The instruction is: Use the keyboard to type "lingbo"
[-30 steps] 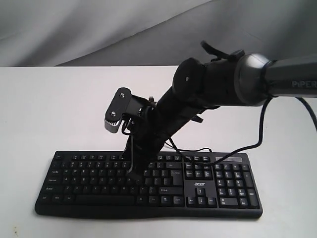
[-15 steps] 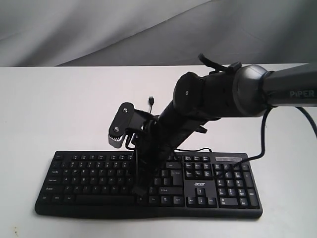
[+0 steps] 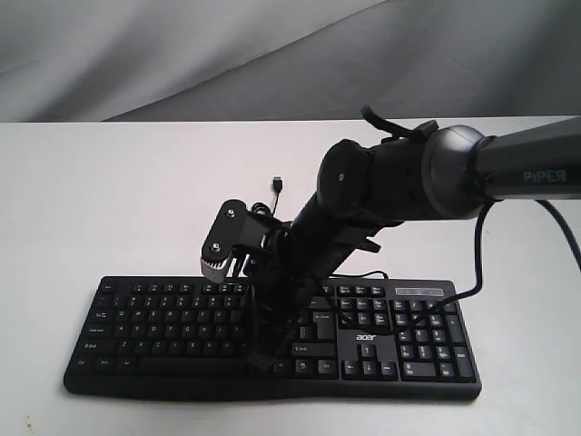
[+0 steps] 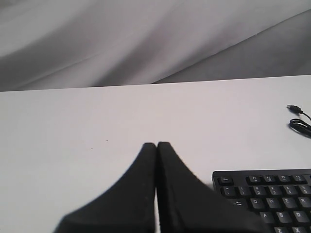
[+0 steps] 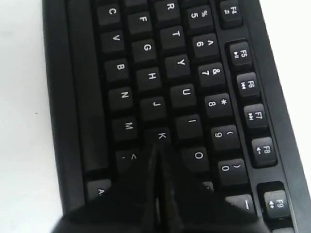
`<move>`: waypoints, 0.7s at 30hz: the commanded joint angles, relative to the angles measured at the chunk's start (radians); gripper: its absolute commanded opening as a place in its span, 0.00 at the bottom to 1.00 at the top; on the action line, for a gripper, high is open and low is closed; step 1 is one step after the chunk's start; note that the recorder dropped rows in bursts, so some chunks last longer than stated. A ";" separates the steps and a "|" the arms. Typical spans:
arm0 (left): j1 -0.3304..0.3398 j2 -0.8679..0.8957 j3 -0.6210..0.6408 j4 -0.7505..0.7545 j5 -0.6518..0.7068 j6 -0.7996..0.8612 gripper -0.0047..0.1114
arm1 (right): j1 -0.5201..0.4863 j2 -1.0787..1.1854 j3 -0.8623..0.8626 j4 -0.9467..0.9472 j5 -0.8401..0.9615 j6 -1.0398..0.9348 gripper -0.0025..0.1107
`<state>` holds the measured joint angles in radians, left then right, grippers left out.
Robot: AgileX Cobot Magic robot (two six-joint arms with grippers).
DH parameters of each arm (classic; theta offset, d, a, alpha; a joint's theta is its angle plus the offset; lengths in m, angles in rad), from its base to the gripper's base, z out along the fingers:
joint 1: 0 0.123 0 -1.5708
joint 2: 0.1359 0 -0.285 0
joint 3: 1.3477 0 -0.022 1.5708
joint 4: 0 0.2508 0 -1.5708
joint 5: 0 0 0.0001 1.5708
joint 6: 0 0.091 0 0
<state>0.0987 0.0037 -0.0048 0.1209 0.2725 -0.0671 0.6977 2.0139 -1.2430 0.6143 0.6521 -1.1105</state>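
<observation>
The black keyboard point(image 3: 172, 318) lies along the front of the white table, acer logo right of centre. My right arm reaches in from the right, and its right gripper point(image 3: 258, 361) points down onto the lower letter rows. In the right wrist view the right gripper point(image 5: 158, 147) is shut and holds nothing. Its tips sit just below the K key point(image 5: 162, 136), between the comma key and O, and cover the key beneath them. The left gripper point(image 4: 156, 144) is shut and empty, over bare table beside the keyboard's point(image 4: 272, 194) Esc corner. The exterior view does not show it.
The keyboard's thin black cable ends in a loose USB plug point(image 3: 278, 184) on the table behind the keyboard, and the plug point(image 4: 293, 108) also shows in the left wrist view. Grey cloth hangs behind the white table point(image 3: 109, 200). The right arm's cable droops over the number pad point(image 3: 427, 331).
The right gripper has moved down the keyboard from the upper letter rows toward the front edge, a little to the right. The wrist has dropped lower.
</observation>
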 commanded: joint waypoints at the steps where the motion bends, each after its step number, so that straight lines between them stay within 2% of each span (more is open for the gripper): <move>1: 0.001 -0.004 0.005 -0.004 -0.005 -0.002 0.04 | 0.004 0.017 0.002 0.003 -0.019 -0.018 0.02; 21: 0.001 -0.004 0.005 -0.004 -0.005 -0.002 0.04 | 0.011 0.017 -0.004 -0.001 -0.015 -0.018 0.02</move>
<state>0.0987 0.0037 -0.0048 0.1209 0.2725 -0.0671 0.7081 2.0349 -1.2409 0.6158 0.6449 -1.1222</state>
